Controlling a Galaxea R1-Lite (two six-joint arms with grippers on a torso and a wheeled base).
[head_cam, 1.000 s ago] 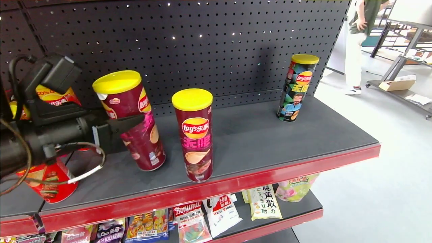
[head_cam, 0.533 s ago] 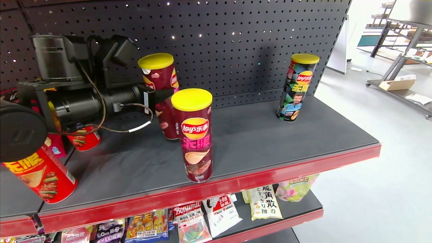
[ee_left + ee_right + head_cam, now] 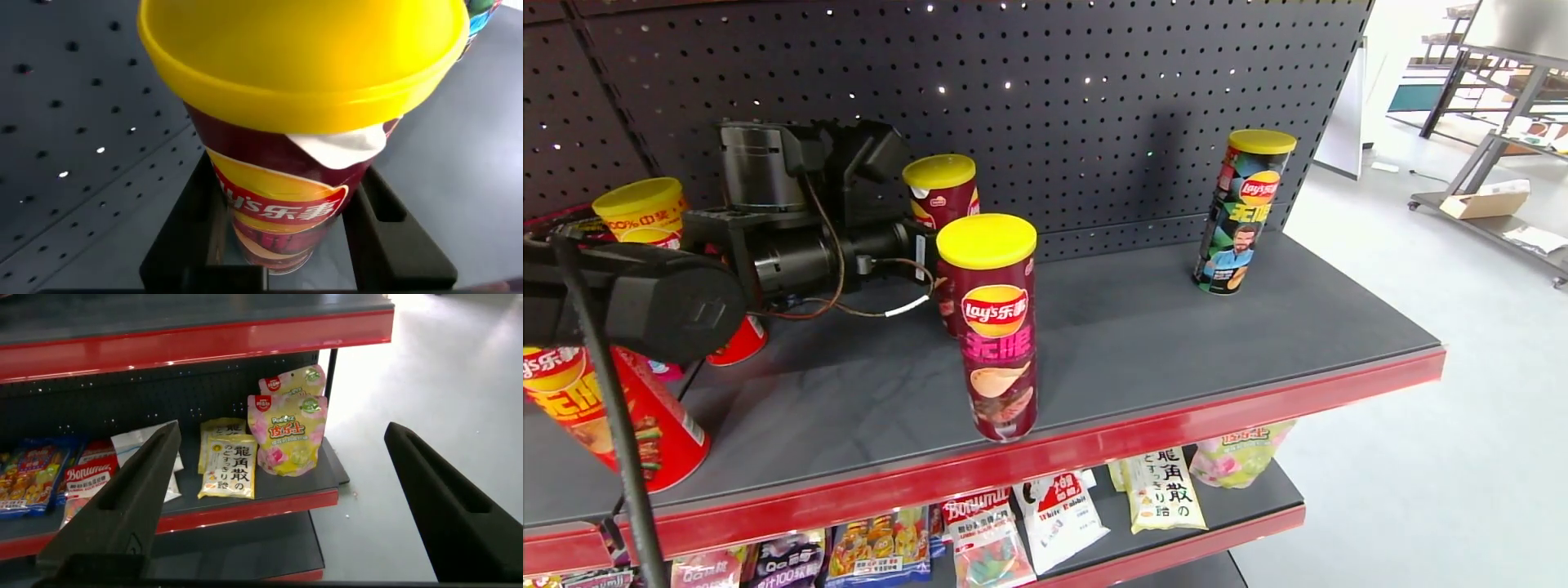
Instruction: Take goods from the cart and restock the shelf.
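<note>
A maroon chip can with a yellow lid (image 3: 941,194) is upright near the pegboard at the back of the dark top shelf (image 3: 1176,343). My left gripper (image 3: 929,249) is shut on its middle. The wrist view shows the same can (image 3: 282,204) between the two black fingers (image 3: 184,237). Its base is hidden behind a second maroon can (image 3: 992,327) standing near the shelf's red front edge. My right gripper (image 3: 282,433) is open and empty, facing the lower shelf of snack bags (image 3: 290,429).
A dark patterned can (image 3: 1241,212) stands at the back right of the shelf. Red cans (image 3: 613,416) and a yellow-lidded one (image 3: 645,214) crowd the left end under my left arm. Bagged snacks (image 3: 1062,510) fill the shelf below. Open floor lies to the right.
My left arm has carried the maroon can from the front left, where it was tilted, back and to the right behind the front can. It now stands upright by the pegboard.
</note>
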